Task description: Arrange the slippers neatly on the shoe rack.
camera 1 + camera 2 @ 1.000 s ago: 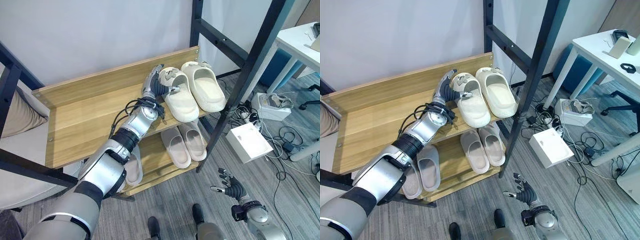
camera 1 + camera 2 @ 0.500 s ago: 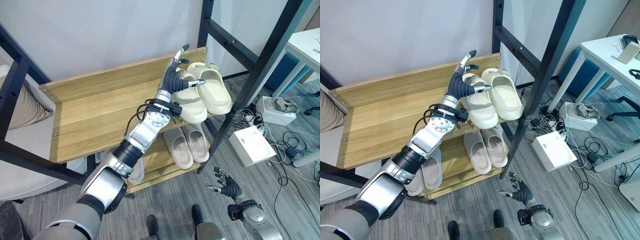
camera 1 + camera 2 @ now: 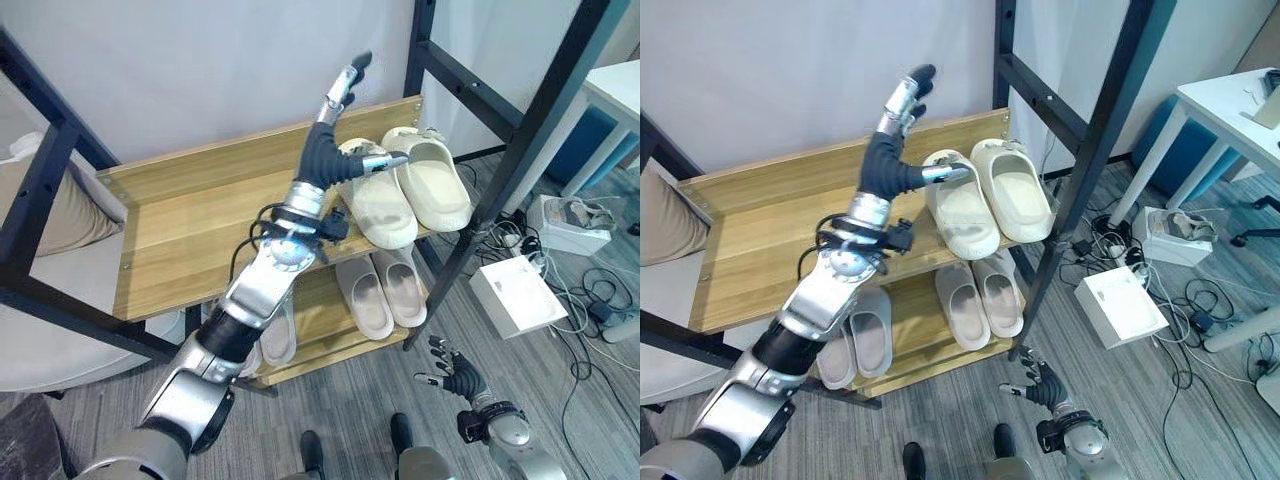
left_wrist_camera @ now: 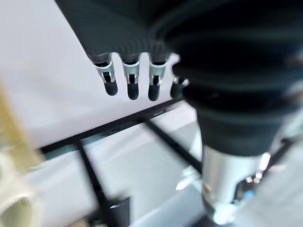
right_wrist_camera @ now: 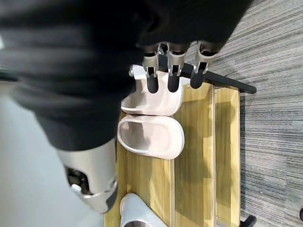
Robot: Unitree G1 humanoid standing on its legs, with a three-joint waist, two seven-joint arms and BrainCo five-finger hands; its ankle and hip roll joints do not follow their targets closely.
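A cream pair of slippers (image 3: 378, 200) lies side by side at the right end of the shoe rack's top shelf (image 3: 200, 225). My left hand (image 3: 322, 160) is raised above that shelf beside the pair, open, its fingers (image 4: 128, 87) straight and pointing up, its thumb stretched over the nearer slipper without touching it. On the lower shelf (image 5: 199, 142) rest a beige pair (image 3: 385, 290) on the right and a grey pair (image 3: 855, 340) on the left. My right hand (image 3: 455, 380) hangs low over the floor in front of the rack, open and holding nothing.
A black metal frame post (image 3: 470, 230) slants past the rack's right end. A white box (image 3: 515, 295) and cables lie on the grey floor to the right. A white desk (image 3: 615, 90) stands at far right, a beige cushion (image 3: 60, 210) at left.
My left hand has lifted off the nearer cream slipper and risen above the top shelf, fingers straightening upward. The camera has shifted a little. The right hand has barely moved.
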